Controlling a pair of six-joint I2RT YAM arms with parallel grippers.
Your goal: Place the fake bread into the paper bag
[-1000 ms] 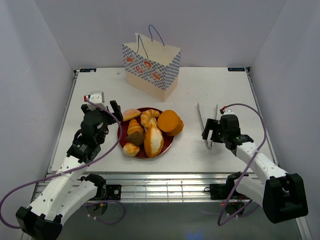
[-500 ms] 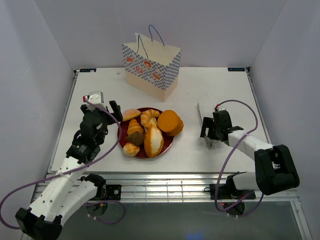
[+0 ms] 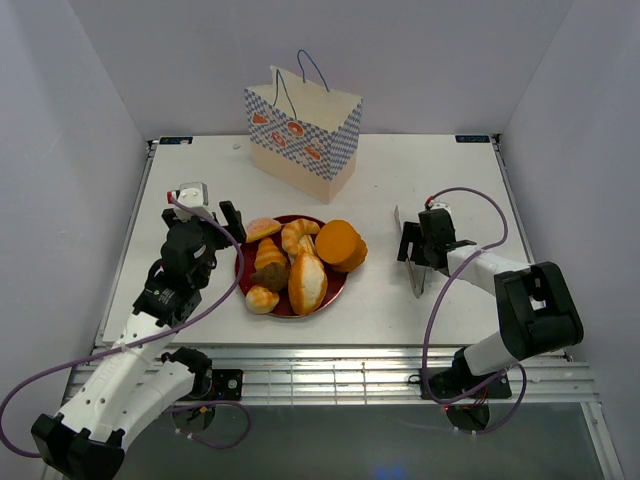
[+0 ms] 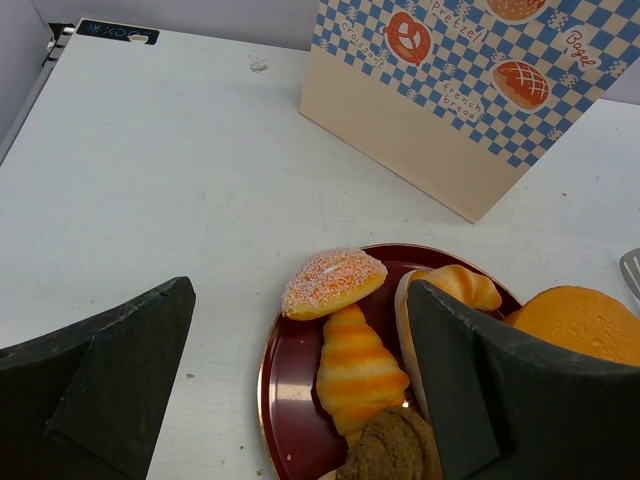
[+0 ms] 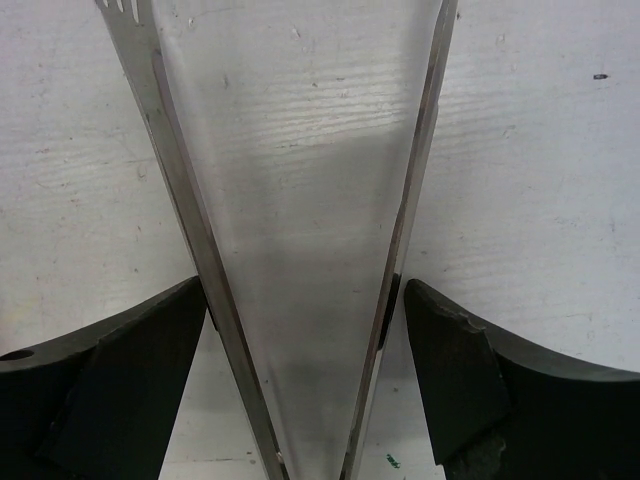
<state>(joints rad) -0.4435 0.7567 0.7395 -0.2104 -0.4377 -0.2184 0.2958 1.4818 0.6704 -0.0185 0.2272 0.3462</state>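
Steel tongs [image 5: 172, 170] right of plate [image 4: 285, 400], my right hand [image 5: 305, 300] open astride them; left hand [image 4: 300, 300] open. Fake bread [image 3: 300, 262] on plate, paper bag [image 3: 300, 140] behind plate. Squeeze evenly mid-arms, lift level.

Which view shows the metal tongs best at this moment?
Right wrist: both arms of the tongs fill the frame, close up. Top external shows them small, partly under the right end effector; left wrist catches only one tip at its edge.
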